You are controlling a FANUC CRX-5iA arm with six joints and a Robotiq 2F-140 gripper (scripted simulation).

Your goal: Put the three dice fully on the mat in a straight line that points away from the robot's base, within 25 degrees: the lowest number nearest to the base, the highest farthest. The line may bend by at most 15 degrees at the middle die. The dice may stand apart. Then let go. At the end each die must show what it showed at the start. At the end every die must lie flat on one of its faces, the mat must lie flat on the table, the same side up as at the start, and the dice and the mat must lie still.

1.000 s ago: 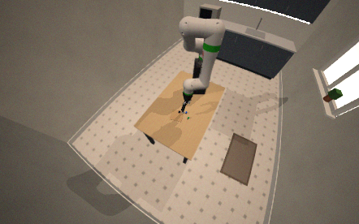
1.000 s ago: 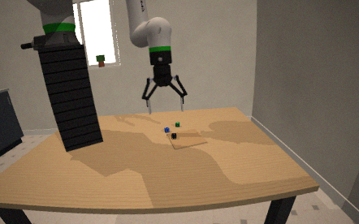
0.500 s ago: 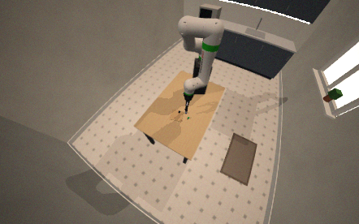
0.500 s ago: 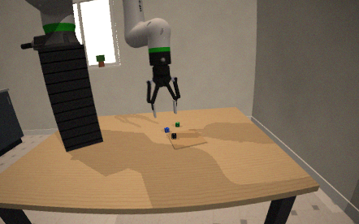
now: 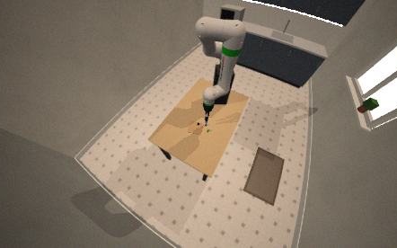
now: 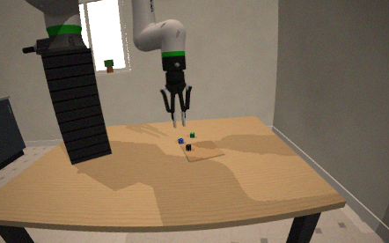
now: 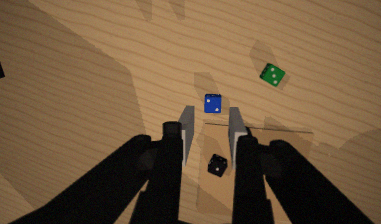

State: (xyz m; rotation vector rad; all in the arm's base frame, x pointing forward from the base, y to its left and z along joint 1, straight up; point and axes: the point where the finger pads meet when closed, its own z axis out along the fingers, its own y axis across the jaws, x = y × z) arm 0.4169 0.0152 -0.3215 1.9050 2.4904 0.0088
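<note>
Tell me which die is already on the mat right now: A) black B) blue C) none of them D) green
A: the black die lies on the mat, while the blue die and the green die sit on the bare table beyond the mat's edge.

White arm with green bands and a black claw

The arm has smooth, rounded white segments with bright green rings at the joints, a ribbed black pedestal under its base, and a black wrist carrying a black claw with pale grey fingertips.
</note>
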